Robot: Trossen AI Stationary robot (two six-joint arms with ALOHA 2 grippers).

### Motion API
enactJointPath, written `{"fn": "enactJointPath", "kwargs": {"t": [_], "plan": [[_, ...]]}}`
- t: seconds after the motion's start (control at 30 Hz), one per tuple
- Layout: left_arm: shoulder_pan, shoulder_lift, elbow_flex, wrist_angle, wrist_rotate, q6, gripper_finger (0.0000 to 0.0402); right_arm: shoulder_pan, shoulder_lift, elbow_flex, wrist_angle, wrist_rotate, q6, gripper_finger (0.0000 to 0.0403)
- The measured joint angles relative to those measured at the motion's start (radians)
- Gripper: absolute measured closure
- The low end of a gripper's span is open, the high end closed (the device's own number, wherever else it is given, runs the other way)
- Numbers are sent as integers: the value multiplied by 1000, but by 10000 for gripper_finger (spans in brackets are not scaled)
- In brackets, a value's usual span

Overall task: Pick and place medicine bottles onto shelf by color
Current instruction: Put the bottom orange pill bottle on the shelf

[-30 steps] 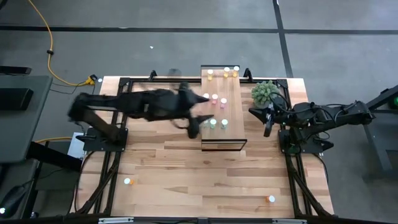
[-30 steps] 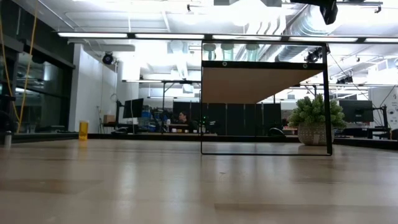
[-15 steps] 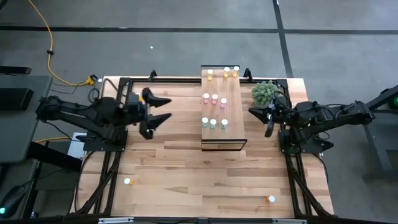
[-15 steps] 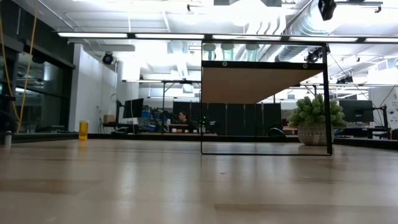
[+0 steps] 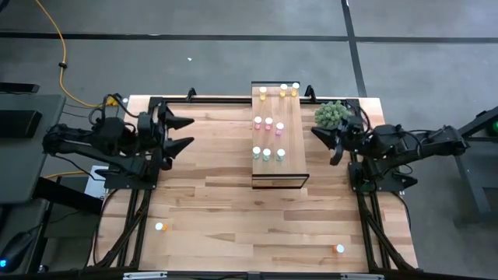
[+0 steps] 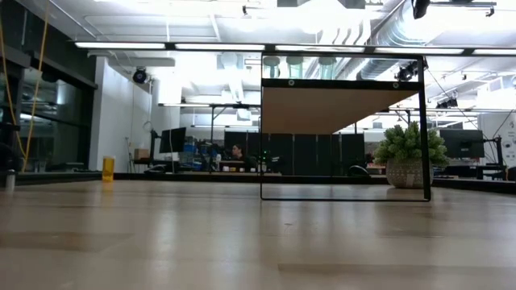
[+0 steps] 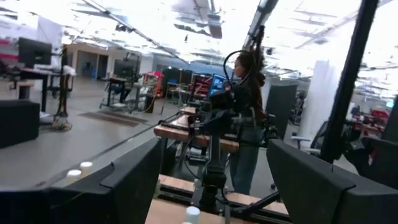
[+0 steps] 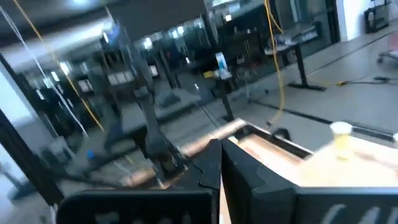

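the shelf [image 5: 278, 136] lies in the far middle of the table [image 5: 233, 218], and nine medicine bottles stand on its top in three rows by colour: yellow-orange ones [image 5: 283, 90] at the far end, pink ones [image 5: 268, 123] in the middle, pale blue-green ones [image 5: 267, 154] nearest the front. two bottles are not sorted yet: an orange one [image 5: 159, 227] near the front left of the table and an orange one [image 5: 339, 249] near the front right corner.

the left gripper [image 5: 180, 132] is near the far left edge of the table, with its fingers spread wide and nothing between them. the right gripper [image 5: 333, 148] is at the right edge, just beside a small potted plant [image 5: 332, 115], with its fingers pressed together and nothing in them.

so the step in hand seems to be the pause between two placements: no bottle is carried at this moment. the next move probably asks for the left arm to reach toward the front for the orange bottle, come down over its white cap and close on the small body, then carry it to the yellow-orange row.

the room for moving is good. the wide middle and front of the table hold only the two loose bottles. the care is needed at the shelf, because the standing bottles are close to each other and could easily be knocked, and each loose bottle is near a table edge and the dark frame rails [image 5: 128, 225].
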Motion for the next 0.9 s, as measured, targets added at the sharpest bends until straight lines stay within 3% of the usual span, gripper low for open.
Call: {"fn": "enactJointPath", "kwargs": {"t": [0.13, 0.4, 0.53, 0.6, 0.7, 0.83, 0.9], "plan": [[0, -1, 0, 0, -6, -10, 119, 0, 33, 59, -33, -59, 69, 365], [0, 5, 0, -36, -18, -1, 119, 3, 193, 393, -699, -305, 256, 223], [0, 3, 0, -111, -22, -71, 132, 6, 261, 452, -901, -474, 350, 185], [-1, 5, 0, -169, -49, -81, 160, 20, 276, 444, -938, -550, 384, 179], [-1, 4, -12, -213, -86, -106, 234, 56, 289, 411, -961, -627, 448, 179], [-1, -4, -79, -123, -41, -77, 364, 118, 298, 389, -992, -676, 616, 179], [-1, -14, -118, -55, -6, -65, 388, 162, 301, 388, -1001, -673, 720, 179]]}}
